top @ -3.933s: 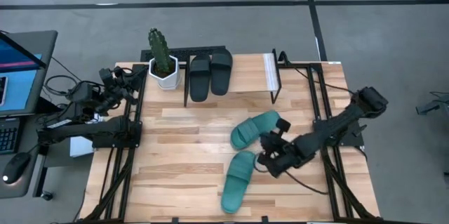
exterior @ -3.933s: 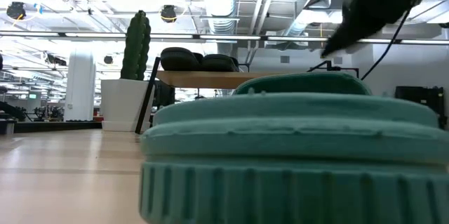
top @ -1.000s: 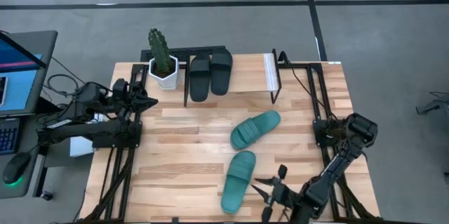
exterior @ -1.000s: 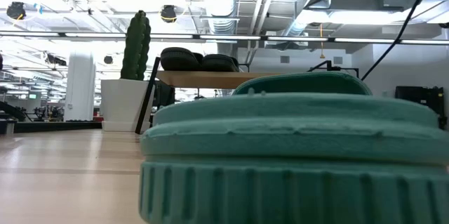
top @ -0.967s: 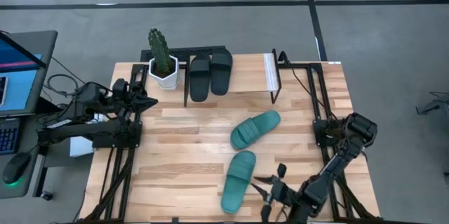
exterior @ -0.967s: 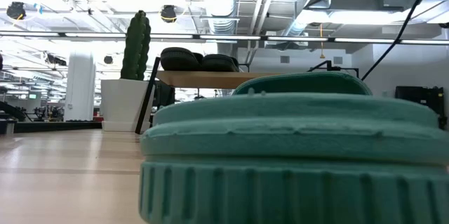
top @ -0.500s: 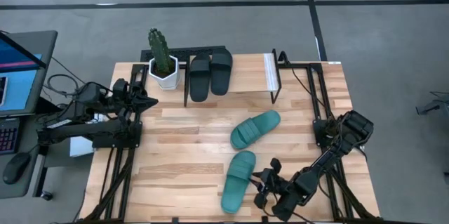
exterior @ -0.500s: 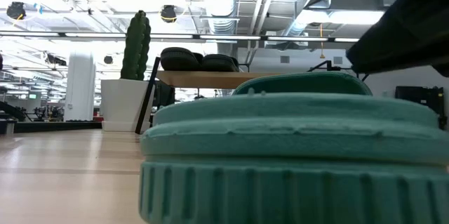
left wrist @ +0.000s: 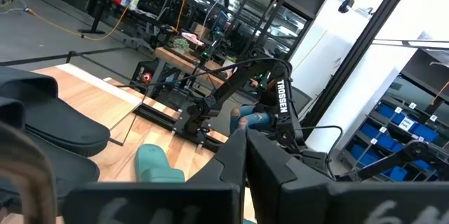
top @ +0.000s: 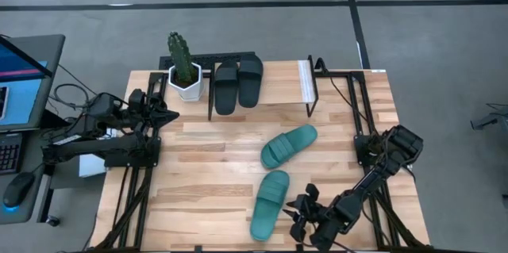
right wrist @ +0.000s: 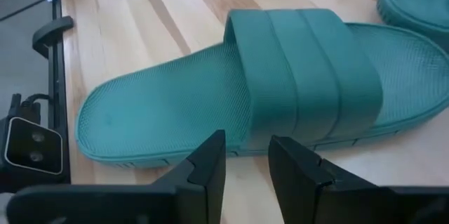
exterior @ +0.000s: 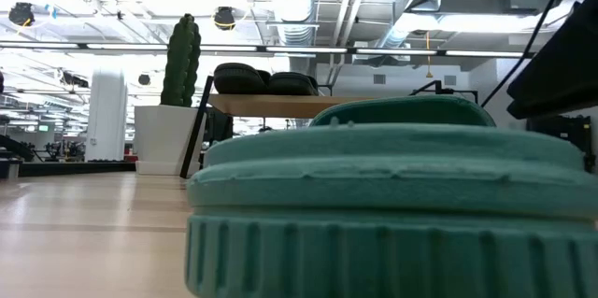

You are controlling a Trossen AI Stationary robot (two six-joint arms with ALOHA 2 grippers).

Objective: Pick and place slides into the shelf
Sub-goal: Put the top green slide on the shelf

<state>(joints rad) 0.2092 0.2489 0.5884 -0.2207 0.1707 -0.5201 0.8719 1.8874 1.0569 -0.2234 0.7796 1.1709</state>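
Two teal slides lie sole-down on the table: one [top: 288,145] mid-table, the other [top: 270,204] near the front edge. My right gripper [top: 300,215] [right wrist: 247,152] stands open just right of the near slide [right wrist: 245,104], fingers pointing at its long side beside the strap; I cannot tell whether they touch it. Two black slides [top: 237,83] [exterior: 264,79] rest on the shelf's [top: 278,86] wooden board [exterior: 280,104]. My left gripper [top: 163,111] [left wrist: 245,155] waits shut at the table's left edge.
A cactus in a white pot [top: 184,69] [exterior: 177,102] stands left of the shelf at the far edge. Black frame rails run along both table sides [top: 369,166]. A laptop [top: 20,78] sits off the table's left. Bare planks [top: 206,166] lie between the arms.
My right gripper has come down and shifted toward the near edge, rolling and tipping its fingers downward. Its finger gap has widened. The slides have stayed in place.
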